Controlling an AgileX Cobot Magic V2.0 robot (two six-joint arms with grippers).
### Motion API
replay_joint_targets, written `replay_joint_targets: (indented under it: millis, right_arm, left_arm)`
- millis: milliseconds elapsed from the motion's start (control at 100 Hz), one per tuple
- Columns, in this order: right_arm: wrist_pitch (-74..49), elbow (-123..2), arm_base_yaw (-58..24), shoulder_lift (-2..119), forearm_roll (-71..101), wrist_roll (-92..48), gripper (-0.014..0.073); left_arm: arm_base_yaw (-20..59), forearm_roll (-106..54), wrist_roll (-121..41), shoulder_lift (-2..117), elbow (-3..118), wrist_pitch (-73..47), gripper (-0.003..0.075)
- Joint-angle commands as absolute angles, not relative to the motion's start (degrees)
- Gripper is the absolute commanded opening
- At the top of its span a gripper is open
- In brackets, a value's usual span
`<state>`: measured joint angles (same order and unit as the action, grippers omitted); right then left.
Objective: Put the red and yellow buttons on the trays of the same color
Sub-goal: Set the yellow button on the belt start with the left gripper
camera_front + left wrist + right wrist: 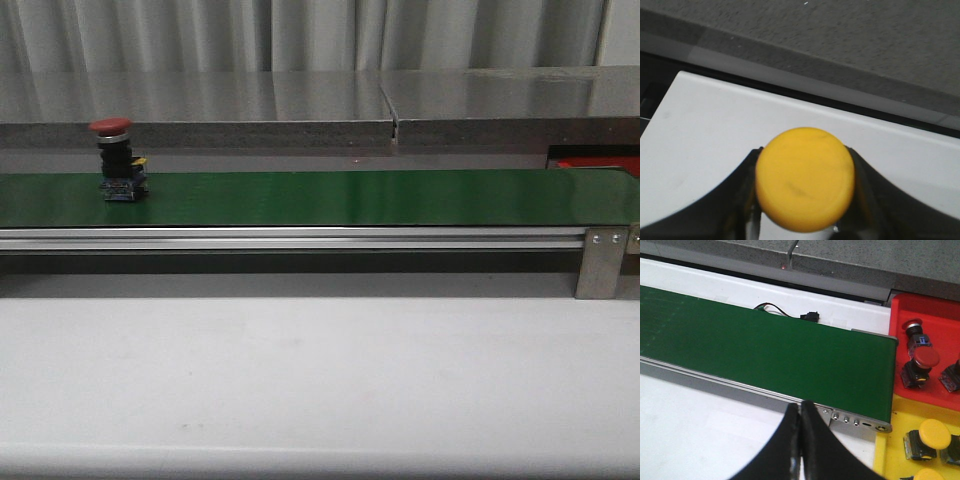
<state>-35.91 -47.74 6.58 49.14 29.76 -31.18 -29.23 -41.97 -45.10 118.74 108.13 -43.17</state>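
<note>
In the left wrist view, a yellow button (pixel 805 170) fills the space between the black fingers of my left gripper (pixel 804 186), which is shut on it above a white surface. A red button (pixel 118 158) stands upright at the far left of the green belt (pixel 350 197). My right gripper (pixel 800 412) is shut with nothing in it, near the belt's front rail. Beside the belt's end lie the red tray (pixel 942 312), holding red buttons (pixel 924 358), and the yellow tray (pixel 893 442), holding yellow buttons (pixel 934 434). Neither gripper shows in the front view.
A grey ledge (pixel 300 100) runs behind the belt. An aluminium rail (pixel 290 238) with a bracket (pixel 601 262) edges the belt's front. The white table (pixel 320 380) lies in front. A black cable and plug (pixel 807 316) rest behind the belt.
</note>
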Motion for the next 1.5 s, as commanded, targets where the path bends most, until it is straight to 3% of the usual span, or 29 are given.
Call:
replay_joint_targets:
  millis: [0, 280, 490, 830, 1330, 1410, 1490]
  right_arm:
    - [-32.93, -49.18, 6.63, 48.74, 30.57, -31.68, -0.0118]
    - [-32.93, -49.18, 6.63, 48.74, 30.57, -31.68, -0.0118]
    - [-32.93, -49.18, 6.63, 48.74, 30.57, -31.68, -0.0118]
    - [-32.93, -49.18, 6.63, 48.74, 30.57, -31.68, -0.0118]
    - [-32.93, -49.18, 6.63, 48.74, 30.57, -31.68, -0.0118]
    - [-32.93, -49.18, 6.63, 48.74, 30.57, -31.68, -0.0118]
    - [-32.93, -49.18, 6.63, 48.74, 30.57, -31.68, -0.0118]
  left_arm:
    - [-29.01, -45.04, -44.92, 111.28, 109.82, -45.88, -0.0019]
    - [-28.53, -45.17, -45.72, 98.36, 93.68, -42.41, -0.0019]
    - [-23.42, -45.06, -50.09, 95.13, 83.48, -35.28, -0.0019]
    - [-15.84, -38.74, -50.09, 99.52, 81.53, -30.46, -0.0019]
    - [-15.45, -37.94, -50.09, 105.85, 81.53, -27.07, -0.0015]
    - [-15.45, -37.83, -50.09, 106.09, 81.53, -27.24, 0.0024]
    - [-15.45, -37.83, -50.09, 106.09, 81.53, -27.77, 0.0128]
